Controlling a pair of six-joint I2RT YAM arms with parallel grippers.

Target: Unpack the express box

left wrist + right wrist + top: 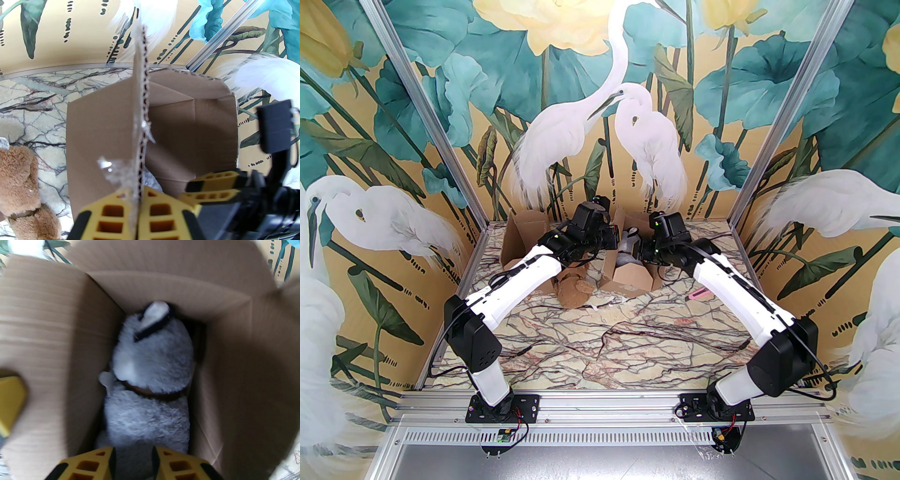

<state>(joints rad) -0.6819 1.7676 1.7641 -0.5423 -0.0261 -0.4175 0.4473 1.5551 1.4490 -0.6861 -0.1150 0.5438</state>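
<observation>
The express box (635,279) is an open brown cardboard carton at the back middle of the table. In the left wrist view my left gripper (139,192) is shut on the edge of an upright flap (140,112), which bears torn clear tape. A grey plush toy (152,371) lies inside the box (46,333), head away from the camera. My right gripper (132,465) reaches into the box, its yellow fingers pinching the plush's lower body. From above, both grippers meet over the box, left (615,236) and right (638,251), with the grey plush (628,236) between them.
A brown teddy bear (574,288) lies on the marble table just left of the box and appears again (18,185) in the left wrist view. A second opened cardboard piece (520,236) stands at the back left. A pink object (698,294) lies under the right arm.
</observation>
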